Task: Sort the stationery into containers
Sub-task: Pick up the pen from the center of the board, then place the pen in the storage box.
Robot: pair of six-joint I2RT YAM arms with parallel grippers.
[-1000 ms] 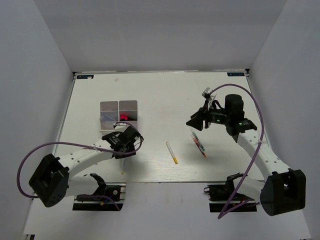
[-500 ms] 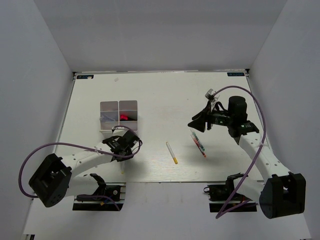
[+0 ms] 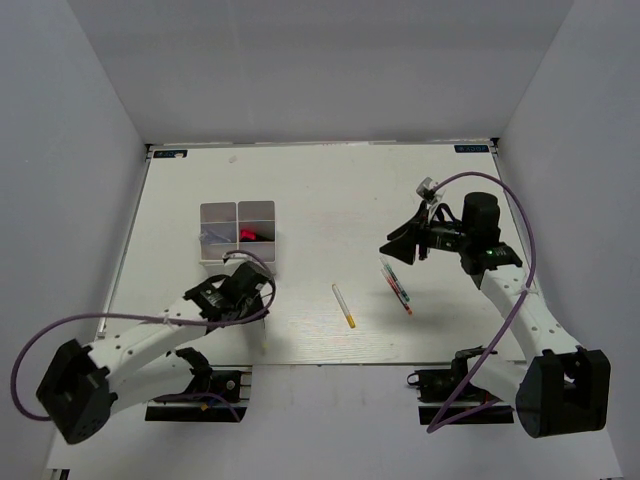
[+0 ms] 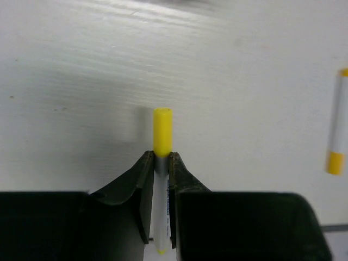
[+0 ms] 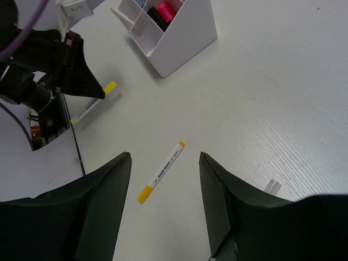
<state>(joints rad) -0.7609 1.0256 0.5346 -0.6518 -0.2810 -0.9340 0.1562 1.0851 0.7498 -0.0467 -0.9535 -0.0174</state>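
**Matt Plastic on a Grained White Counter**

The counter (image 3: 300, 190) had a white, matt face with fine wood-like grain running across it, plainest in the left wrist view. The left claw (image 4: 158, 163) looked like black plastic, dull, with a faint sheen along its finger edges. The right claw (image 5: 165, 157) showed the same dark matt finish. The yellow-capped pen (image 4: 162, 130) between the left fingers was smooth plastic, its cap opaque and its white barrel slightly glossy. The loose pen (image 5: 161, 171) on the counter looked like the same smooth plastic. The containers (image 5: 185, 35) had smooth, white, plastic-looking walls. The purple cable (image 5: 24, 30) wore a smooth sleeve. The surrounding walls (image 3: 330, 70) were plain grey and matt.
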